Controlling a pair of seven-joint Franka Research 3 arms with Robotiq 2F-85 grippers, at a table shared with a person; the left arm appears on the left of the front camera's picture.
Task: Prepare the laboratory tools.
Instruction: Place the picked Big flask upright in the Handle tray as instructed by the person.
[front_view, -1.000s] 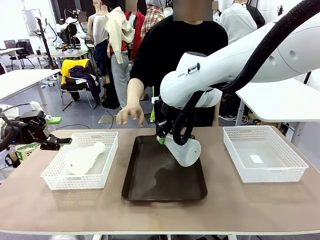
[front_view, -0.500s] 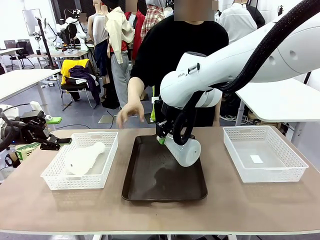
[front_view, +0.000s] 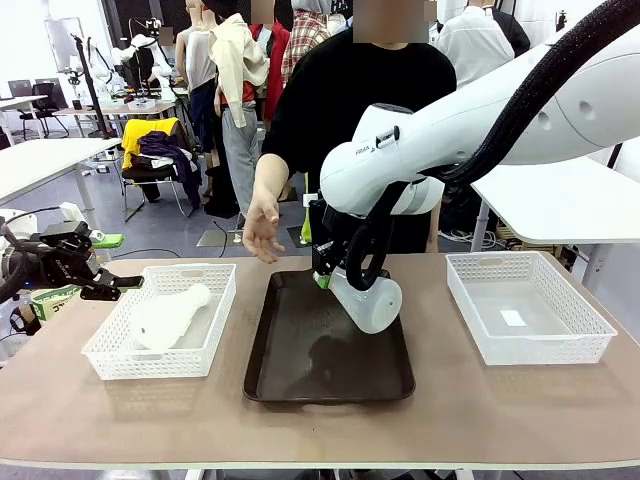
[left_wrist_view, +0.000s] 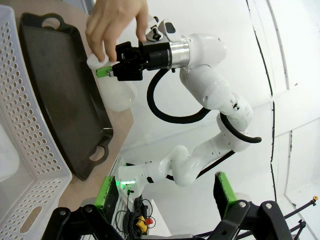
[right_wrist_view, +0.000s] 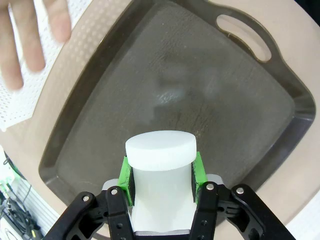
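**Item 1.** Translucent frosted-white plastic conical flask (front_view: 370, 302). Clamped near its neck between the green pads of the right tool (right_wrist_view: 161, 175). Hangs tilted, wide base lowermost, over the middle of the dark brown rectangular tray with cut-out handles (front_view: 295, 365). Contact with the tray floor: cannot tell.

**Item 2.** Second frosted-white conical flask (front_view: 165, 315). Lies on its side inside the left white mesh basket (front_view: 150, 362), untouched.

**Item 3.** Left tool (left_wrist_view: 165, 197). Released, jaws wide, nothing between them. Parked just beside that basket's outer end, at the left edge of the tan tabletop (front_view: 450, 410).

**Item 4.** Right white mesh basket (front_view: 530, 352). Well apart from the tray.

**Item 5.** Person's hand (front_view: 260, 222). Raised beyond the tray's far left corner, fingers loose, holding nothing.

**Step in hand (judged).** Placing of the first flask on the tray, not yet finished.

**Next move (judged).**
- Calls for righting the flask until its base sits flat.
- Then a short lowering before release, since a light, tilted flask seems liable to topple.
- Leaves the basket flask to fetch afterwards.
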